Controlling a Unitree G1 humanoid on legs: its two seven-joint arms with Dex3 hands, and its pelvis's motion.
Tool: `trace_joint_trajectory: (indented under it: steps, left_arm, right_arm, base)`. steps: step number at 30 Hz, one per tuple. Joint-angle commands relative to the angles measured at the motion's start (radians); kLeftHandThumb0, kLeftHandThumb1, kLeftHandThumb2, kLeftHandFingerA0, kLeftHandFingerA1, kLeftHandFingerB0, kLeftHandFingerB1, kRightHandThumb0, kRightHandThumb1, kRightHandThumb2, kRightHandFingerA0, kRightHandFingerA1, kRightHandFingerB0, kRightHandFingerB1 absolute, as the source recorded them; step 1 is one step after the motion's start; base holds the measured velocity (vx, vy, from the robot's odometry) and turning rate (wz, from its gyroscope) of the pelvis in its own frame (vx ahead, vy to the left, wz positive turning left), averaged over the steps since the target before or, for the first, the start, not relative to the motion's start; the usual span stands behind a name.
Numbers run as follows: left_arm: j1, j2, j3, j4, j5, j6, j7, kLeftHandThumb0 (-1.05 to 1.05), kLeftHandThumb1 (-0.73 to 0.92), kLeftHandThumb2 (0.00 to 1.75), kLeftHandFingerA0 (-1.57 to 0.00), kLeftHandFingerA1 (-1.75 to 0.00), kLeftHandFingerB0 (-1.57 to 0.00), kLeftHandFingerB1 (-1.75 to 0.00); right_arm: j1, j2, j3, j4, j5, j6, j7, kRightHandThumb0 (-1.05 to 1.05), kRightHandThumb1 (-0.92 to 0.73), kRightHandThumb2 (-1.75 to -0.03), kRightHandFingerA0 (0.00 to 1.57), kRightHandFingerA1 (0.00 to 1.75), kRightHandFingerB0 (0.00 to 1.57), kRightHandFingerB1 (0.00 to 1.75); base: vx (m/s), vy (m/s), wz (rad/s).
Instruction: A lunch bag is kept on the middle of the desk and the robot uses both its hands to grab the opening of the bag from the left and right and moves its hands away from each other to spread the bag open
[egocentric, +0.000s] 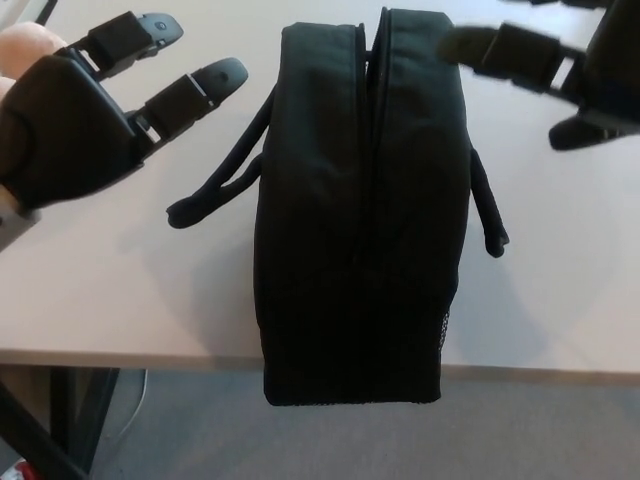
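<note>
A black lunch bag (355, 220) stands in the middle of the light desk (150, 290), its near end overhanging the front edge. Along its top runs a narrow slit of an opening (374, 130), nearly closed. A handle loop (225, 170) droops on the left side and another strap (487, 205) hangs on the right. My left hand (75, 125) hovers open to the left of the bag, fingers spread and pointing toward it, clear of the fabric. My right hand (560, 65) is open at the upper right, its blurred fingers reaching over the bag's top right corner.
The desk's front edge (120, 358) crosses the lower picture, with grey floor below it. A dark desk leg (70, 410) shows at the lower left.
</note>
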Motion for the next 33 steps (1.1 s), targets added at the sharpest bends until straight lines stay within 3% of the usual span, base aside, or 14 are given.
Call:
trace_joint_trajectory:
  steps: [1,4,5,6,7,8,14,16,19,20,21,22,27,33]
  left_arm:
    - [-0.015,-0.017,-0.009,0.014,-0.008,0.040,-0.015,-0.14,0.37,0.85,-0.31,-0.56,-0.05,-0.47]
    - [-0.017,-0.031,-0.019,0.022,-0.002,0.051,-0.020,-0.12,0.37,0.86,-0.31,-0.56,-0.07,-0.48]
    - [-0.020,-0.037,-0.024,0.036,-0.002,0.045,-0.012,-0.13,0.54,0.56,-0.46,-0.35,-0.26,-0.31]
    - [-0.022,-0.040,-0.027,0.043,-0.002,0.042,-0.007,-0.13,0.54,0.56,-0.46,-0.35,-0.26,-0.31]
    - [-0.031,-0.053,-0.032,0.077,-0.007,0.028,0.022,-0.10,0.54,0.56,-0.48,-0.36,-0.33,-0.32]
    - [-0.038,-0.058,-0.040,0.094,-0.004,0.013,0.048,-0.06,0.54,0.56,-0.50,-0.36,-0.38,-0.33]
    - [-0.056,-0.063,-0.074,0.132,-0.004,-0.017,0.112,-0.02,0.55,0.57,-0.49,-0.36,-0.38,-0.33]
    - [-0.057,-0.062,-0.081,0.135,-0.006,-0.020,0.126,-0.06,0.56,0.57,-0.48,-0.36,-0.24,-0.30]
    - [-0.055,-0.060,-0.084,0.133,-0.015,-0.016,0.108,-0.04,0.57,0.58,-0.45,-0.35,-0.38,-0.33]
    - [-0.053,-0.058,-0.077,0.128,-0.026,-0.016,0.091,-0.04,0.56,0.60,-0.44,-0.36,-0.25,-0.31]
    - [-0.050,-0.057,-0.070,0.123,-0.036,-0.014,0.074,-0.04,0.56,0.60,-0.44,-0.36,-0.25,-0.31]
    - [-0.050,-0.057,-0.066,0.122,-0.040,-0.011,0.073,-0.04,0.56,0.59,-0.44,-0.36,-0.21,-0.30]
    - [-0.055,-0.066,-0.042,0.129,-0.078,-0.034,0.074,-0.10,0.49,0.57,-0.46,-0.36,-0.45,-0.36]
    - [-0.060,-0.071,-0.006,0.136,-0.118,-0.067,0.063,-0.29,0.59,0.58,-0.48,-0.35,-0.32,-0.31]
  right_arm:
    - [0.062,0.002,-0.022,-0.045,0.017,-0.021,0.029,-0.76,-0.49,-0.78,0.42,0.48,0.12,0.40]
    - [0.085,0.027,-0.019,-0.042,0.004,-0.010,0.013,-0.78,-0.48,-0.78,0.45,0.48,0.13,0.39]
    - [0.084,0.039,-0.015,-0.024,-0.005,-0.015,-0.017,-0.74,-0.46,-0.78,0.43,0.49,0.15,0.40]
    - [0.084,0.045,-0.014,-0.017,-0.010,-0.018,-0.029,-0.74,-0.46,-0.78,0.43,0.49,0.15,0.40]
    - [0.050,0.057,0.009,0.025,-0.068,-0.036,-0.145,-0.66,-0.55,-0.57,0.51,0.41,0.32,0.32]
    - [0.044,0.059,0.010,0.031,-0.072,-0.044,-0.155,-0.63,-0.61,-0.59,0.49,0.40,0.33,0.32]
    - [0.017,0.056,0.032,0.062,-0.102,-0.059,-0.211,-0.63,-0.68,-0.61,0.53,0.41,0.35,0.32]
    - [0.012,0.056,0.039,0.079,-0.106,-0.061,-0.222,-0.63,-0.60,-0.59,0.55,0.41,0.36,0.33]
    - [0.009,0.058,0.049,0.094,-0.114,-0.061,-0.239,-0.62,-0.61,-0.59,0.57,0.40,0.36,0.33]
    - [0.006,0.059,0.053,0.098,-0.118,-0.063,-0.247,-0.65,-0.50,-0.85,0.50,0.53,0.30,0.45]
    - [0.003,0.058,0.057,0.102,-0.121,-0.065,-0.252,-0.65,-0.50,-0.85,0.50,0.53,0.30,0.45]
    - [0.001,0.058,0.061,0.104,-0.126,-0.064,-0.257,-0.61,-0.62,-0.59,0.56,0.39,0.35,0.32]
    - [-0.010,0.051,0.079,0.100,-0.144,-0.056,-0.258,-0.62,-0.65,-0.60,0.55,0.39,0.34,0.32]
    - [-0.012,0.061,0.086,0.104,-0.154,-0.055,-0.281,-0.63,-0.59,-0.59,0.56,0.40,0.32,0.31]
  base:
    - [0.00,0.000,0.00]
    - [0.00,0.000,0.00]
    - [0.00,0.000,0.00]
    - [0.00,0.000,0.00]
    - [0.00,0.000,0.00]
    - [0.00,0.000,0.00]
    - [0.00,0.000,0.00]
    - [0.00,0.000,0.00]
    - [0.00,0.000,0.00]
    - [0.00,0.000,0.00]
    - [0.00,0.000,0.00]
    - [0.00,0.000,0.00]
    - [0.00,0.000,0.00]
    - [0.00,0.000,0.00]
